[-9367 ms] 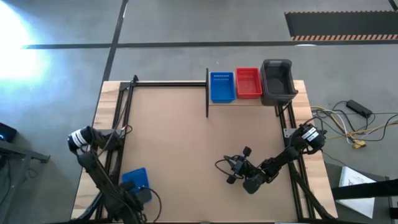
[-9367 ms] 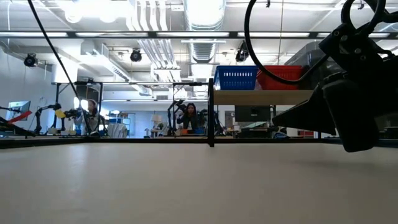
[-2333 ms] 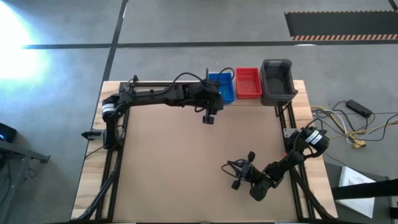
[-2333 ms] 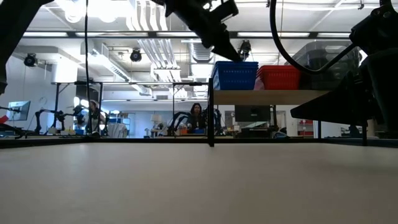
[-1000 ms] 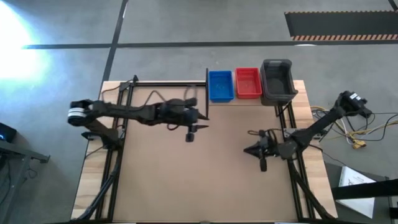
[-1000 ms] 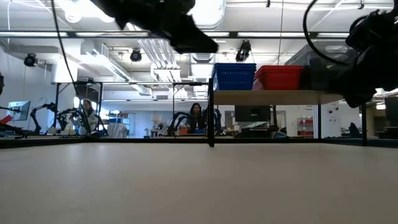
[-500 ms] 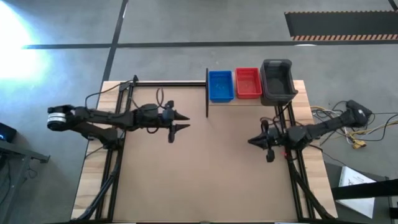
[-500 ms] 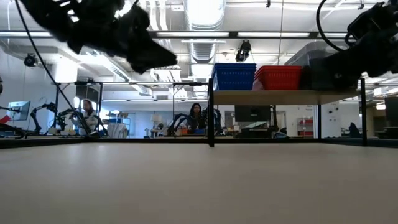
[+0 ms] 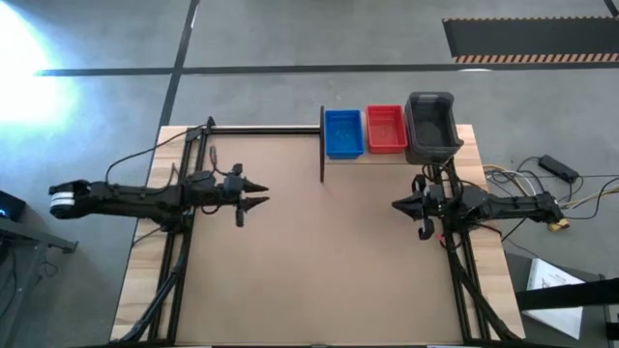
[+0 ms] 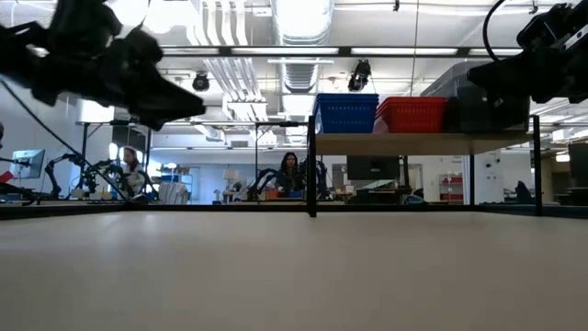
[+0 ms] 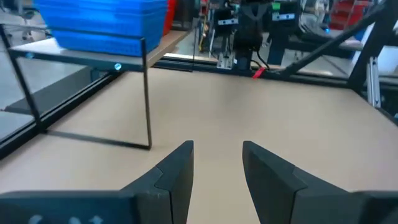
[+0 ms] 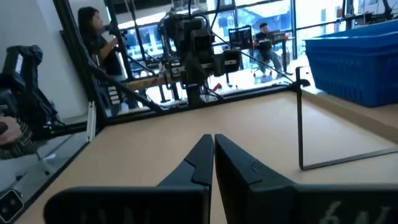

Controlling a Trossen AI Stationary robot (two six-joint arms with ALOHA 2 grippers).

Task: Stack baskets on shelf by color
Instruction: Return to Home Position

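At the left of the high view, your left arm [image 9: 126, 198] lies stretched out level across the table's left edge. The left gripper [image 9: 259, 193] points toward the middle of the frame, over the brown tabletop [image 9: 319, 280]. Its two fingers [image 11: 177, 171] stand apart and empty; in the left wrist view you see only bare board through the gap. In the low view this gripper hangs in the upper left of the frame, well above the surface.

Above centre and a little to the right, the shelf [image 9: 377, 157] sits along the table's far edge, its light board raised on thin black legs, with a post [image 9: 322, 145] at its left end. On it, reading left to right, you have the blue basket [image 9: 344, 133], the red basket [image 9: 386, 129] just beside it, and the larger, deeper grey basket [image 9: 431, 126] at the right end. Each colour looks like a single basket from above; whether more are nested inside, I cannot tell.

At the right of the frame, just below the grey basket, your right gripper [image 9: 398, 205] points left over the table's right edge, and the right arm [image 9: 503, 206] runs out past the table. Its fingers are pressed together, holding nothing.
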